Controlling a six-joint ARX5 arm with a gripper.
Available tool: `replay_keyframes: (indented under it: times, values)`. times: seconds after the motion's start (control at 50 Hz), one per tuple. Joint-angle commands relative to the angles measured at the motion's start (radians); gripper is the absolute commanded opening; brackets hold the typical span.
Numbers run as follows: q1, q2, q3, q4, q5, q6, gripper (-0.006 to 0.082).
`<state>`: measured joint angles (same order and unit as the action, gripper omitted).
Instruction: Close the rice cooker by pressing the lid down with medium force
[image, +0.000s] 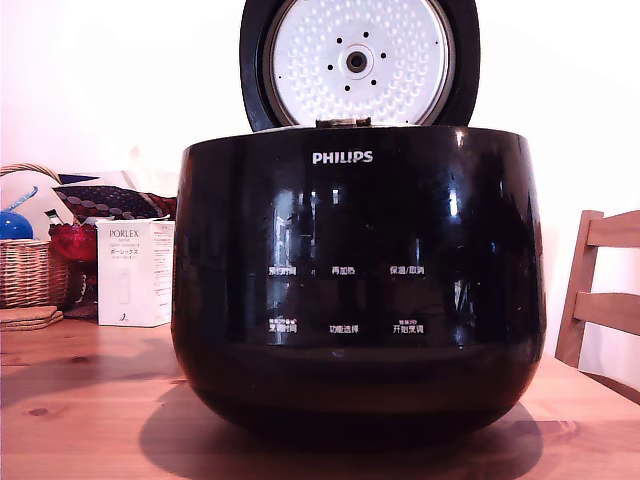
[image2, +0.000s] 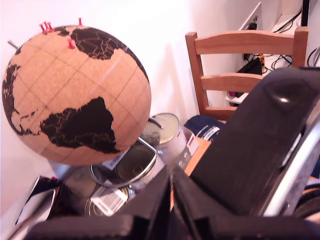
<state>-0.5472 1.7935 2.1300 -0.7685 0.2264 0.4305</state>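
Observation:
The rice cooker (image: 358, 280), glossy black with a white PHILIPS logo, fills the middle of the exterior view on the wooden table (image: 80, 410). Its lid (image: 358, 62) stands open and upright at the back, with the dimpled silver-white underside facing the camera. No arm shows in the exterior view. In the wrist view, the lid's black outer shell (image2: 260, 135) rises tilted, with a silver rim along its edge. My gripper (image2: 170, 192) is right beside that shell, its two dark fingers pressed together with nothing between them. I cannot tell whether they touch the lid.
In the exterior view, a wicker basket (image: 28, 268) and a white PORLEX box (image: 134, 272) stand on the left, and a wooden chair (image: 600, 290) is on the right. Behind the cooker, the wrist view shows a cork globe (image2: 75, 95), metal tins (image2: 131, 165) and another chair (image2: 240, 70).

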Motion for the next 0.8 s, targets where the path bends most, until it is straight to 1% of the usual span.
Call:
replay_keyframes:
  times: [0.0,0.32,0.46,0.56,0.7,0.78]
  values:
    - [0.001,0.021,0.004,-0.014,0.001,0.008,-0.0022]
    - [0.001,0.021,0.004,-0.101,0.020,0.008,-0.0022]
    - [-0.005,0.021,0.004,-0.135,0.071,0.002,-0.0022]
    - [-0.016,0.021,0.004,-0.154,0.097,-0.032,-0.0022]
    - [-0.026,0.021,0.004,-0.182,0.145,-0.111,-0.0022]
    - [-0.030,0.021,0.004,-0.205,0.153,-0.151,-0.0022]
